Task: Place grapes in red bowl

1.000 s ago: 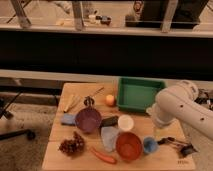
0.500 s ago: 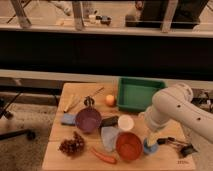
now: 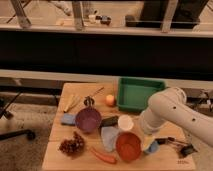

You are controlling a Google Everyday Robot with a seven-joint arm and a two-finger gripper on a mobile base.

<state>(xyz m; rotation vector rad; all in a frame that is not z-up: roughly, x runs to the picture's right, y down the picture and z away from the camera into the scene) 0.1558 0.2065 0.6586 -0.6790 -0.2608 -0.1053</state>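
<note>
The grapes (image 3: pixel 72 146), a dark reddish bumpy bunch, lie at the front left of the wooden table (image 3: pixel 165 159). The red bowl (image 3: pixel 128 146) sits at the front middle, with nothing visible in it. My white arm reaches in from the right. Its gripper (image 3: pixel 146 142) hangs low at the red bowl's right rim, over a small blue cup (image 3: pixel 152 148). It is open and holds nothing. The arm hides most of its fingers. The grapes are well to the gripper's left, beyond the bowl.
A purple bowl (image 3: pixel 88 120) stands behind the grapes, and an orange carrot (image 3: pixel 102 156) lies between grapes and red bowl. Also here are a white cup (image 3: pixel 125 122), a pale cloth (image 3: pixel 108 136), a blue sponge (image 3: pixel 68 119), an orange fruit (image 3: pixel 110 100), a green tray (image 3: pixel 137 94) and dark tools (image 3: pixel 176 145).
My arm has swung left and down from the table's right side, bringing the gripper to the red bowl's right rim. Nothing on the table has moved.
</note>
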